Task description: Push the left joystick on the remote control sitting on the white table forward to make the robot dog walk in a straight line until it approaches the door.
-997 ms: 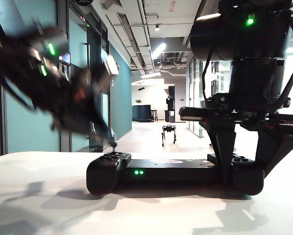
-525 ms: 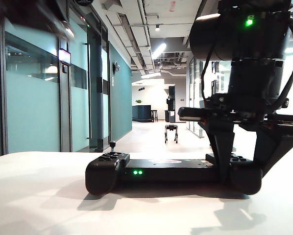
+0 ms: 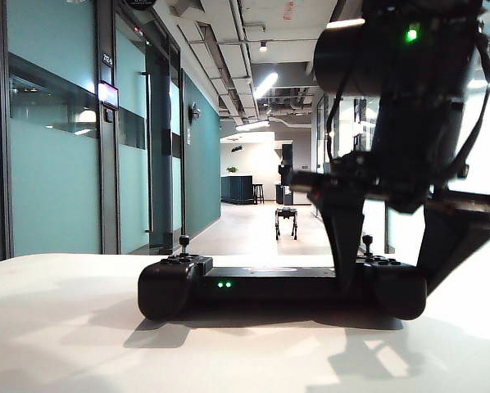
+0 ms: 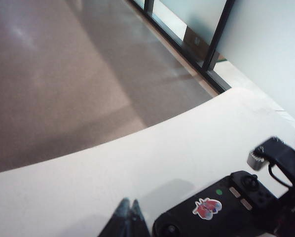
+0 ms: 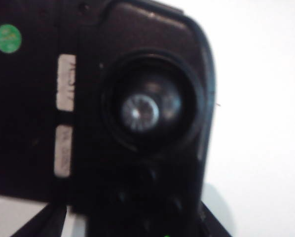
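Observation:
The black remote control (image 3: 269, 286) lies on the white table (image 3: 65, 327) with two green lights lit. Its left joystick (image 3: 183, 243) stands upright and untouched. My right gripper (image 3: 388, 282) is open and straddles the remote's right handle end, one finger on each side. In the right wrist view, the right thumbstick (image 5: 140, 111) fills the picture and a white gap shows beside one finger (image 5: 44, 222). My left gripper (image 4: 129, 210) is shut and empty, hovering high above the table, away from the left joystick (image 4: 168, 229). The robot dog (image 3: 285, 221) stands far down the corridor.
Teal glass walls and dark door frames (image 3: 159, 147) line the corridor's left side. A lounge (image 3: 241, 187) lies at the far end. The table's curved edge (image 4: 137, 131) drops to brown floor. My right arm (image 4: 285, 158) rises over the remote's far end.
My left arm has swung up off the left joystick and out of the exterior view. The right gripper's fingers have spread and tilted. The remote has slid slightly left.

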Controlling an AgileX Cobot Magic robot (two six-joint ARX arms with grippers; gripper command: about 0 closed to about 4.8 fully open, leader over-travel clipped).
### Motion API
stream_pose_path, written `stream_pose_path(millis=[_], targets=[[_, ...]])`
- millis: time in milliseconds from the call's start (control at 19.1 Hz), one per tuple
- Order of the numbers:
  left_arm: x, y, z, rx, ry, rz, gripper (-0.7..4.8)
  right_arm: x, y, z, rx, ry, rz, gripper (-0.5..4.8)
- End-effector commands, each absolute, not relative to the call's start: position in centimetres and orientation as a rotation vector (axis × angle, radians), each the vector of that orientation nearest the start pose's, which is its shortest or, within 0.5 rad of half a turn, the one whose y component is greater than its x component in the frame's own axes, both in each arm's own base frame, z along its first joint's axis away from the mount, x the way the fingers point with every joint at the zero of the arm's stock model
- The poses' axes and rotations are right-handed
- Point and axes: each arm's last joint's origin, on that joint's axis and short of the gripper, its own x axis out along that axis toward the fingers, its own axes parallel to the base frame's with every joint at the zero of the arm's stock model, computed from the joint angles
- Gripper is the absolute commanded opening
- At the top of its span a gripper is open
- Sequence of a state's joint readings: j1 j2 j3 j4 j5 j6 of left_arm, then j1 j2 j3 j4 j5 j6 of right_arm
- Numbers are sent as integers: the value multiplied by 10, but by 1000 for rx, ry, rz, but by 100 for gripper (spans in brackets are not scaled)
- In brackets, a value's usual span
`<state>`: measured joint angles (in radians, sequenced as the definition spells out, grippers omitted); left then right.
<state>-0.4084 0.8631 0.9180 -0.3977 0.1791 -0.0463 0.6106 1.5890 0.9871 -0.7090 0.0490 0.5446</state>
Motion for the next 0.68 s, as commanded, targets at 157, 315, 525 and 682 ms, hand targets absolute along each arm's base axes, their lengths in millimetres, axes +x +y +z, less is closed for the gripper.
stream_pose_path(millis=[157, 315, 525, 682], targets=[[157, -74, 351, -26, 329, -574, -6, 241, 167, 219, -30, 1327, 158, 346], [149, -70, 356, -48, 302, -574, -6, 237, 164, 242, -95, 1333, 160, 346], [137, -65, 360, -79, 291, -571, -6, 217, 150, 275, -59, 1255, 191, -11], [127, -61, 356, -72, 344, -567, -6, 203, 139, 300, -52, 1137, 222, -1]])
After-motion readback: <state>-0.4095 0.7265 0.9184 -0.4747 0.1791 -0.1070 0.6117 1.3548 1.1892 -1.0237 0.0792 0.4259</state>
